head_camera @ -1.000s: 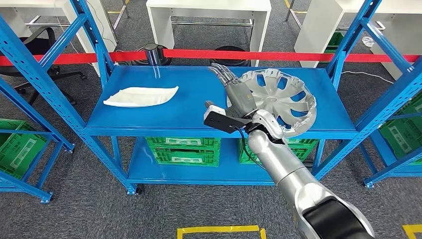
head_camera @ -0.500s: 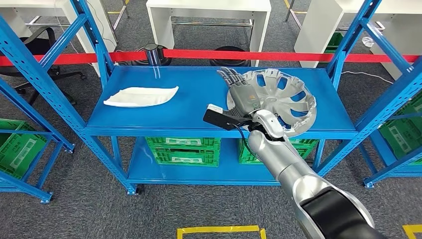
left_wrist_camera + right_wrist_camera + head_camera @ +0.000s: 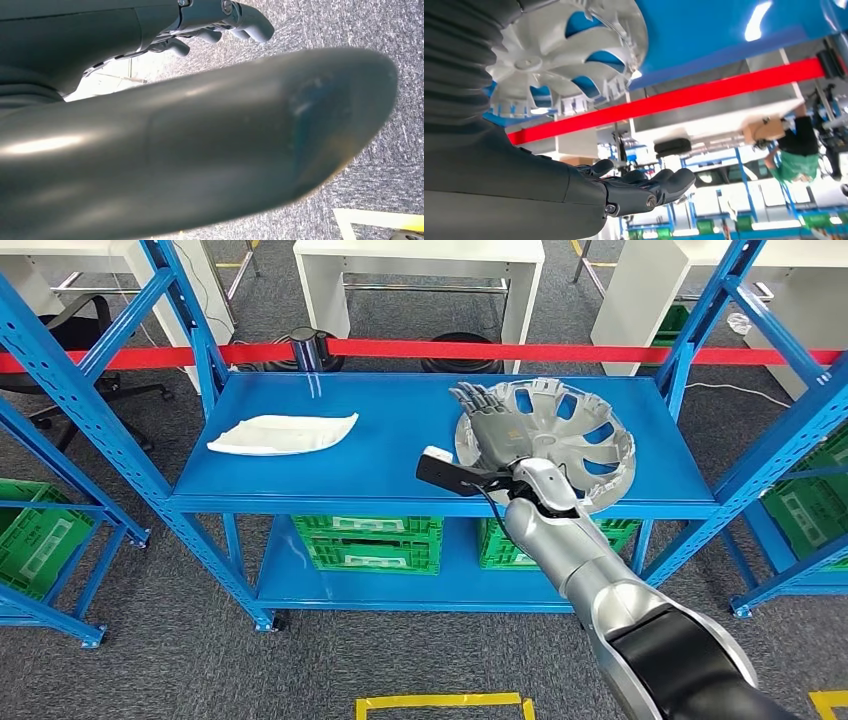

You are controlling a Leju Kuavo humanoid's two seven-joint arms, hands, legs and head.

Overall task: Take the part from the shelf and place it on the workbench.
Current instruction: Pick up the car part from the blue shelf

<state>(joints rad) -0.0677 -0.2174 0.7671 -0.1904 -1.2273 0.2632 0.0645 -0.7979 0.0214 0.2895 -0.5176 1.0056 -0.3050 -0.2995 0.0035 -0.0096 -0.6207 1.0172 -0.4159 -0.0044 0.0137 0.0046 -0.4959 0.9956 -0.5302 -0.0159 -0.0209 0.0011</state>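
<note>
On the smooth blue metal shelf [image 3: 330, 465], the task's part, a round silver plastic wheel cover [image 3: 570, 445] with curved spokes and open slots between them, lies toward the 3 o'clock end of the top board. Small clip tabs stand up around its rim, so its hollow inner side faces up. The right hand [image 3: 495, 430], grey and ribbed at the wrist with darker fingers [image 3: 473, 396], reaches over the cover's 9 o'clock edge, fingers stretched out straight and slightly apart, holding nothing; whether the palm touches the rim cannot be told. In the right wrist view those fingers [image 3: 649, 187] lie flat and extended beside the wheel cover [image 3: 569, 55].

At the shelf's 9 o'clock end rests a flat, leaf-shaped white piece [image 3: 283, 433], well apart from the cover. Green slatted plastic crates [image 3: 365, 540] sit on the lower board. A red belt barrier [image 3: 400, 350] runs behind the shelf, over coarse grey carpet.

The left hand [image 3: 220, 22] hangs above the carpet with its fingers stretched out, nothing in them.
</note>
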